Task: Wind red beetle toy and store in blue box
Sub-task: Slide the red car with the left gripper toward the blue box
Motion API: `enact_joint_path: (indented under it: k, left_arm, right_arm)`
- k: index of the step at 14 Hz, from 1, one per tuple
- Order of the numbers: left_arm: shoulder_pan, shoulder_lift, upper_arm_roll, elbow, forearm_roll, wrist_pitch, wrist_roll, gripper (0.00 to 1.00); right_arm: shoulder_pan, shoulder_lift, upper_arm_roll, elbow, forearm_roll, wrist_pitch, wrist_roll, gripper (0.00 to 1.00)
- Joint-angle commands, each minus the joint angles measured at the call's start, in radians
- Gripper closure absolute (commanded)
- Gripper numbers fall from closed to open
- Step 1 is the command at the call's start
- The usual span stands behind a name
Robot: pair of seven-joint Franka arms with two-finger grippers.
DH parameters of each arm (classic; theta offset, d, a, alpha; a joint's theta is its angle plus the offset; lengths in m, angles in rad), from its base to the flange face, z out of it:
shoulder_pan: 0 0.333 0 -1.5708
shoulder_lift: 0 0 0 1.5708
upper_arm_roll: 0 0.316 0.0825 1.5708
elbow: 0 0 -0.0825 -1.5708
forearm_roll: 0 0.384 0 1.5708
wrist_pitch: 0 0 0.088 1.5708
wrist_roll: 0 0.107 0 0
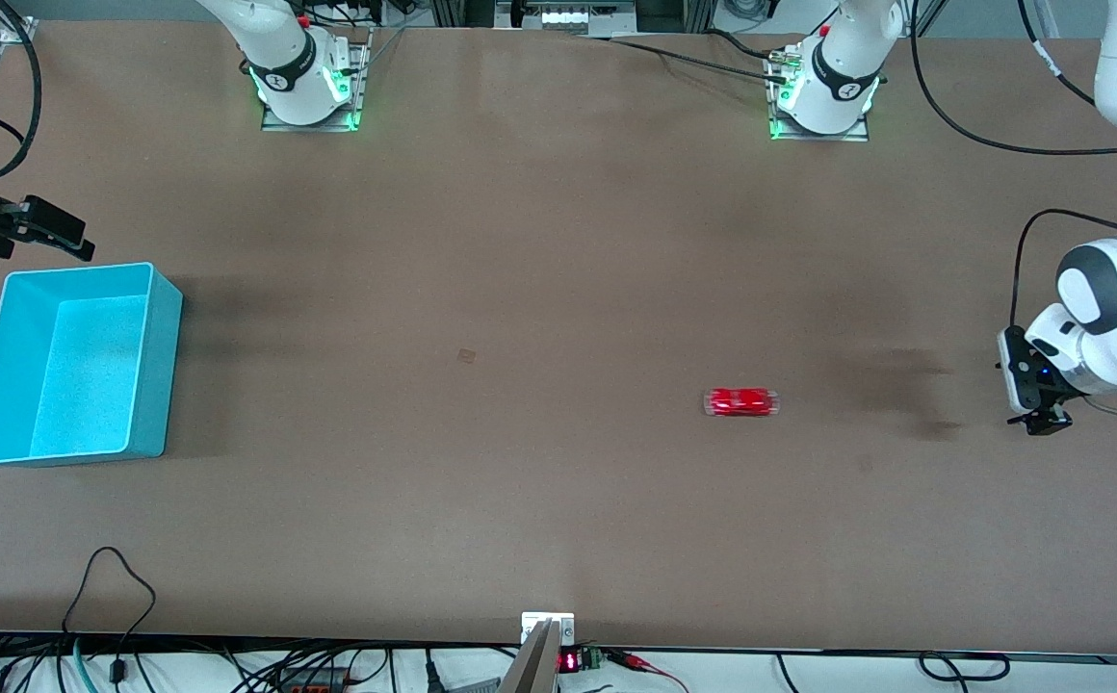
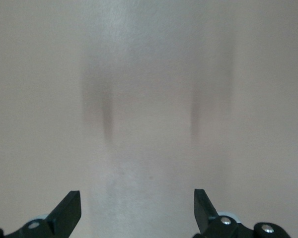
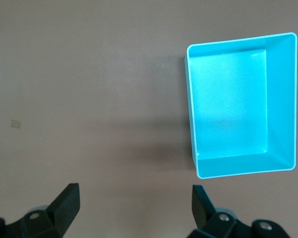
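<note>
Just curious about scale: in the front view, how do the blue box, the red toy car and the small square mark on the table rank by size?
1. blue box
2. red beetle toy
3. small square mark

1. This is a robotics lab, not a home or shop.
2. Two white robot arms are bolted to metal base plates (image 1: 308,115) with green indicator lights glowing at their feet, along one edge of a wide, plain brown worktop (image 1: 539,241).
3. Black cables (image 1: 982,135) trail loose over the worktop from the bases.
4. More wiring and a small electronic unit with a red digit display (image 1: 570,661) sit along the worktop's edge nearest the front camera.
5. Aluminium framing (image 1: 568,14) stands past the bases.
</note>
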Motion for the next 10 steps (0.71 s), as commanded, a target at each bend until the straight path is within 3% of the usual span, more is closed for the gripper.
enact_joint_path:
  k: [1,10]
  left_arm:
    - [0.009,-0.07,-0.003,-0.006,-0.001,-0.111,-0.058,0.0]
    - [0.012,-0.165,0.004,0.09,0.012,-0.464,-0.242,0.0]
  right_arm:
    - [-0.005,0.002,0.002,0.009,-0.01,-0.009,-0.006,0.0]
    - [-0.005,0.002,0.002,0.009,-0.01,-0.014,-0.006,0.0]
